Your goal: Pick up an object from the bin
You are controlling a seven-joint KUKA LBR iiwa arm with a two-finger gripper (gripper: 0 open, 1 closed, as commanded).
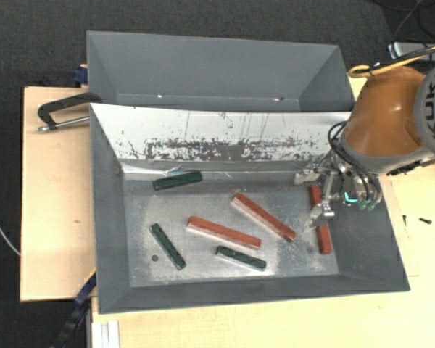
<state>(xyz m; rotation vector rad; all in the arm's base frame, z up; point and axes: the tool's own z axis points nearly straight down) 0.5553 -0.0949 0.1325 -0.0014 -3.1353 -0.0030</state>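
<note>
The gripper [324,209] hangs low at the right side of the bin [203,71], right over a red bar [324,241] lying near the right wall. I cannot tell whether it is spread or pinching. Just left lies a slanted red bar [262,217], then a third red bar [223,233]. A green bar [240,257] lies at the front, a second green bar [167,246] far left, a third green bar [177,181] by the back wall.

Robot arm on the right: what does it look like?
A rounded orange cover wraps the wrist, beside a grey band with dark lettering. A pale yellow cable arcs over it; black cables loop beneath. The pincer is small, silvery metal.
</note>
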